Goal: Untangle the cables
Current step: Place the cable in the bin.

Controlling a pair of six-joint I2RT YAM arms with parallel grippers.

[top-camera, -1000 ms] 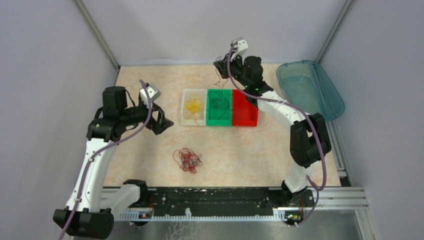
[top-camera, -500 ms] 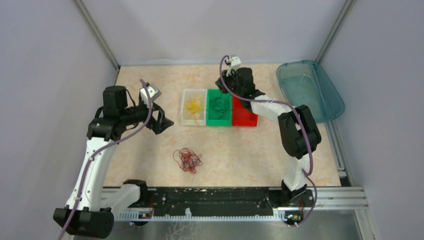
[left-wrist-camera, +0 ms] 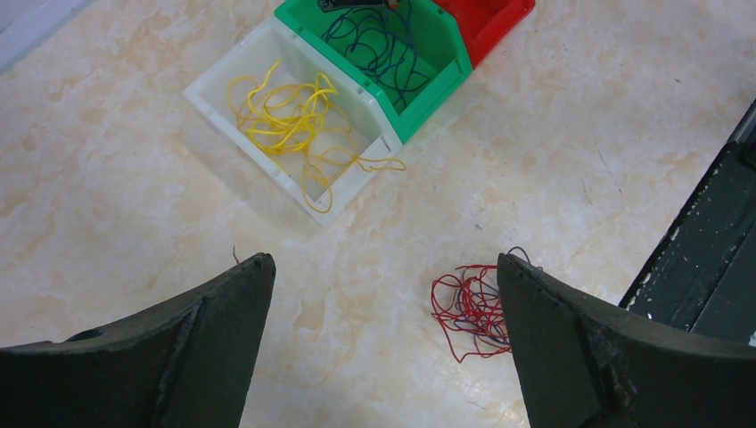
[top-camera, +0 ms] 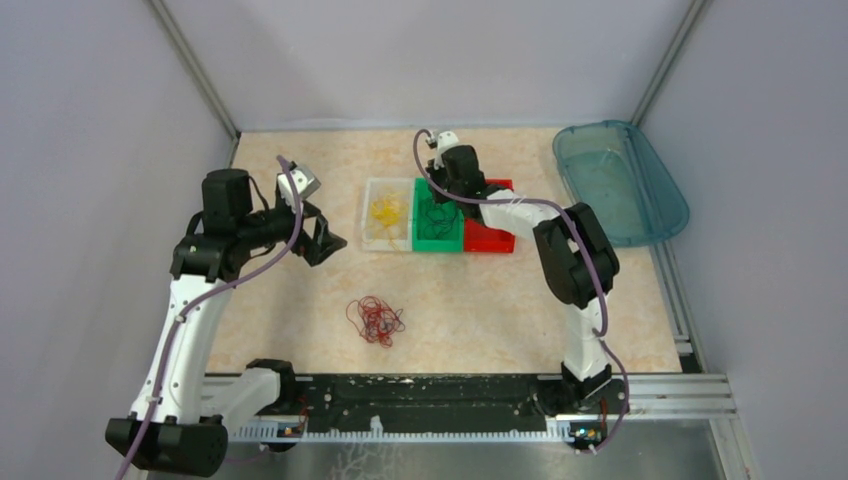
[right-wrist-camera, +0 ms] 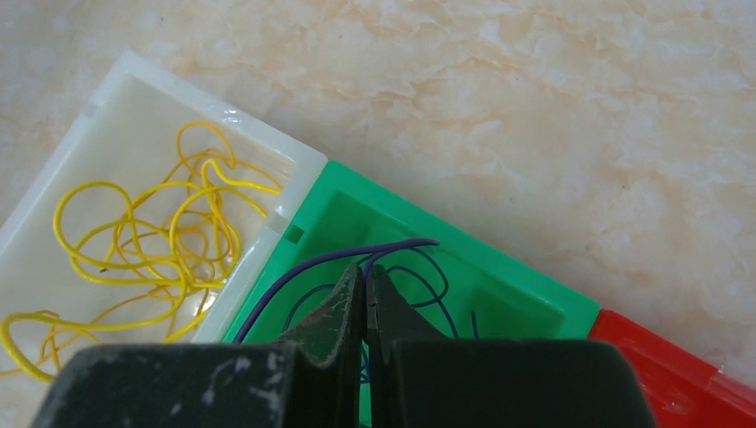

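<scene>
A tangle of red and dark wires (top-camera: 376, 320) lies on the table near the middle front; it also shows in the left wrist view (left-wrist-camera: 472, 308). Yellow wires (top-camera: 387, 212) lie in the white bin (top-camera: 369, 240), also seen in the left wrist view (left-wrist-camera: 290, 116). Dark purple wires (left-wrist-camera: 379, 49) lie in the green bin (top-camera: 437, 243). My right gripper (right-wrist-camera: 367, 272) is shut on a dark purple wire (right-wrist-camera: 308, 267) just above the green bin (right-wrist-camera: 499, 285). My left gripper (left-wrist-camera: 383, 267) is open and empty, left of the bins, above bare table.
A red bin (top-camera: 490, 238) adjoins the green bin on the right. A teal tub (top-camera: 620, 180) stands at the back right. A black rail (top-camera: 420, 395) runs along the table's front edge. Walls close in the left, back and right.
My right gripper has moved down from above the back of the bins to just over the green bin, carrying the purple wire. The left arm has barely moved.
</scene>
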